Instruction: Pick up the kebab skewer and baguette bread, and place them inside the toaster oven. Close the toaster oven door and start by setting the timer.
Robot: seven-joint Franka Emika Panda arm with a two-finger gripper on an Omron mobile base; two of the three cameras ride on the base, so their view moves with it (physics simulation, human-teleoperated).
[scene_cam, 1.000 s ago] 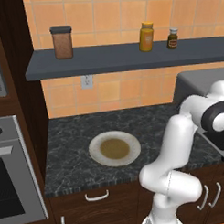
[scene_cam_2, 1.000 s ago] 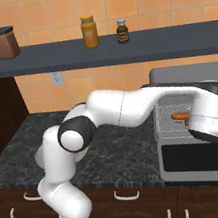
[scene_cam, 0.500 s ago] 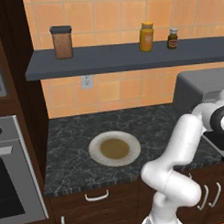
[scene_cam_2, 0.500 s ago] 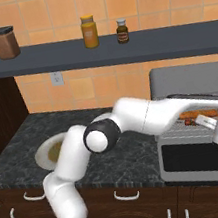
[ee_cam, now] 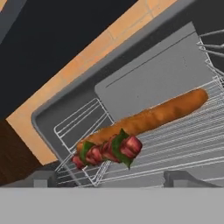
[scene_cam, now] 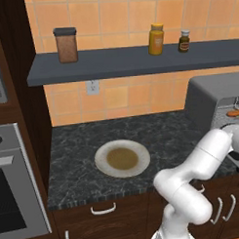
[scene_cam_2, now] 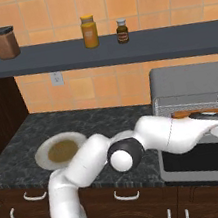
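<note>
Inside the toaster oven (scene_cam_2: 198,115), the kebab skewer (ee_cam: 107,151) now lies against the baguette bread (ee_cam: 148,118), the tool open, released.

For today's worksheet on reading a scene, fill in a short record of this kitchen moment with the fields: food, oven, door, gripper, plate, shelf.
food: baguette bread and kebab skewer lie side by side, touching, on the wire rack
oven: toaster oven on the counter, both items inside
door: not yet closed
gripper: open, holding nothing, its fingertips in front of the rack
plate: round plate on the counter, food gone
shelf: jar and two bottles
</note>
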